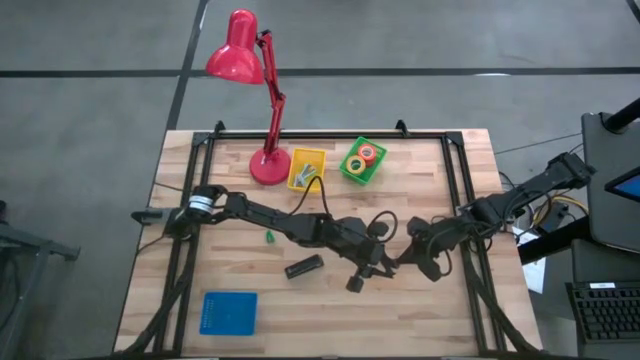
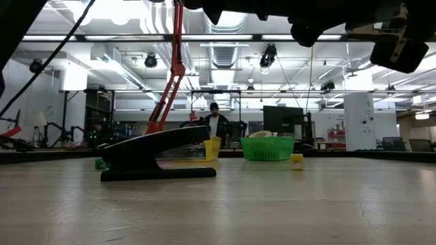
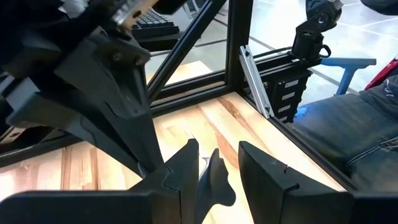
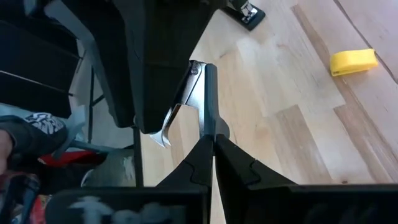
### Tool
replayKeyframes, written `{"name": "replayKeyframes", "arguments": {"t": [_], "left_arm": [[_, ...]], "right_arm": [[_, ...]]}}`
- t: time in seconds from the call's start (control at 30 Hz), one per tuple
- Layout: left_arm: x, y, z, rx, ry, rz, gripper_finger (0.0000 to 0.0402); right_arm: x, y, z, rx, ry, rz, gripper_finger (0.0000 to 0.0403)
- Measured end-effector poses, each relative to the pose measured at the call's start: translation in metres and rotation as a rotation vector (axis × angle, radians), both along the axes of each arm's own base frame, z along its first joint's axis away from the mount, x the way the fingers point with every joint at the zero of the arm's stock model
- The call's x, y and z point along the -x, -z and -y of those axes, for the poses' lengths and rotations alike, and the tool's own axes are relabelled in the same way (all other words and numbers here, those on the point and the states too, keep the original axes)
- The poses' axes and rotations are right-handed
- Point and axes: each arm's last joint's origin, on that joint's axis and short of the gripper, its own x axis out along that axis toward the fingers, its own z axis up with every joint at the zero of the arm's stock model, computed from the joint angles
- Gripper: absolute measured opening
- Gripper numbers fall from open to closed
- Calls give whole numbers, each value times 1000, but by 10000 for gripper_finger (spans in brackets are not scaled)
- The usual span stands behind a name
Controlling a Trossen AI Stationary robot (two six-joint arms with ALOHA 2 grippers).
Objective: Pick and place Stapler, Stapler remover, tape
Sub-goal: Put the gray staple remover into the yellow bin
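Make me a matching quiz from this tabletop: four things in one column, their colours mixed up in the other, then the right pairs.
Things:
1. lamp
2. stapler
3. basket holding the tape rolls
4. flat box near the front edge

Colours:
A. green
B. blue
C. red
D. black

Pairs: 1-C, 2-D, 3-A, 4-B

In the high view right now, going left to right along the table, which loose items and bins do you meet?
Blue box → small green bit → yellow bin and black stapler, about level → green basket.
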Motion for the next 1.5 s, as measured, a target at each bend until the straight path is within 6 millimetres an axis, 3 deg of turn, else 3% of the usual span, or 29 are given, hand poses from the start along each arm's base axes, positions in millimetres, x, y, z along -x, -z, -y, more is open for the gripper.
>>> {"name": "replayKeyframes", "arguments": {"t": [0.43, 0.77, 1.17, 1.3, 1.5], "left_arm": [[0, -1, -1, -14, -9, 7, 99], [-1, -2, -1, -83, -7, 51, 9], [1, 4, -3, -115, 1, -2, 3], [2, 9, -7, -119, -6, -53, 2], [9, 8, -15, -132, -56, -159, 2]], "right_arm": [[6, -7, 4, -4, 14, 49, 8], [5, -8, 4, 4, 19, 64, 8], [6, -5, 4, 46, -8, 55, 9], [9, 3, 6, 90, -7, 9, 27], [11, 12, 7, 121, 9, -7, 88]]}}
